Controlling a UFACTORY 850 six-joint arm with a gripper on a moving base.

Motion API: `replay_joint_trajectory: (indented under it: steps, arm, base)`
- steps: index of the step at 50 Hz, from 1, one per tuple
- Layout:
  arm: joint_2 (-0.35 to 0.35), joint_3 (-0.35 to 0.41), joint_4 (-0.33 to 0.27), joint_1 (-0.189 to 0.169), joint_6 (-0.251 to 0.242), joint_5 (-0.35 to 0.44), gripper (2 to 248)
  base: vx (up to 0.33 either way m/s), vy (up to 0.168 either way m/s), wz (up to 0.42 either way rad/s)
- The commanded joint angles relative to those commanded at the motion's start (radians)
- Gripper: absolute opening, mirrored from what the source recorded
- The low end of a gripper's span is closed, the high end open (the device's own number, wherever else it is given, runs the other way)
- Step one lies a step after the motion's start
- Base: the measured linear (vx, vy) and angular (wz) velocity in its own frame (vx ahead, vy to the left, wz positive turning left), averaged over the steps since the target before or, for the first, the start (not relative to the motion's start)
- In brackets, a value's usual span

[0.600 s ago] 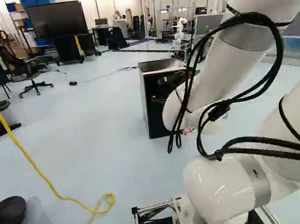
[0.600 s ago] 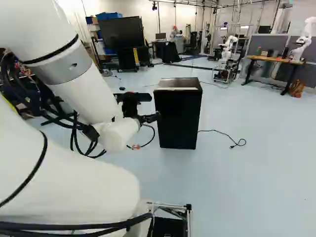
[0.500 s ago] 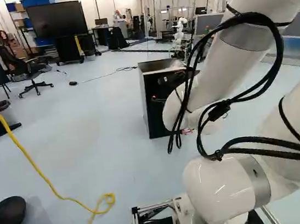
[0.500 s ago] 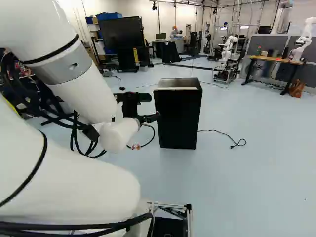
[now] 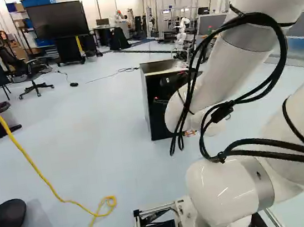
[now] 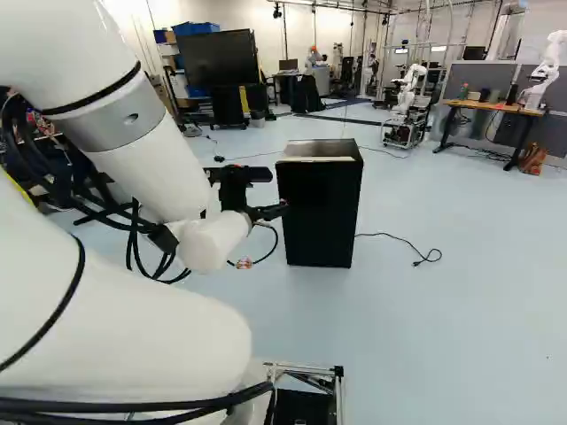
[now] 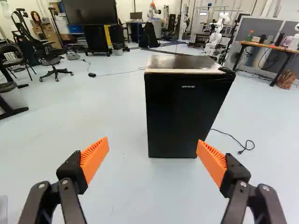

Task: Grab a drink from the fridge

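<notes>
In the right base view my gripper [image 6: 237, 188] is held out in front of the black fridge [image 6: 321, 212], at its left side in that view. The wrist view shows the gripper [image 7: 153, 156] open, its orange-padded fingers wide apart and only floor between them. Ahead of them the fridge [image 7: 184, 116] stands upright, its plain front turned to the gripper and its door closed. In the left base view my arm covers much of the fridge [image 5: 156, 113]. No drink shows in any view.
A power cable [image 6: 399, 239] lies beside the fridge. A yellow cable [image 5: 42, 175] crosses the floor at the left, near a dark round stool base [image 5: 8, 221]. Farther off are an office chair [image 5: 32, 79], a large screen [image 6: 219, 60], a wooden table [image 6: 496, 107] and another robot [image 6: 409, 87].
</notes>
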Motion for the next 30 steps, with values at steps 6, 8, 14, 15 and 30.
replay_joint_trajectory:
  steps: [6,8,14,15,30]
  arm:
    - [0.0,0.0,0.0,0.0,0.0,0.0,247]
    - [0.0,0.0,0.0,0.0,0.0,0.0,247]
    - [0.0,0.0,0.0,0.0,0.0,0.0,247]
    - [0.0,0.0,0.0,0.0,0.0,0.0,247]
    - [0.0,0.0,0.0,0.0,0.0,0.0,247]
  base:
    - [0.0,0.0,0.0]
    - [0.0,0.0,0.0]
    - [0.0,0.0,0.0]
    - [0.0,0.0,0.0]
    - [0.0,0.0,0.0]
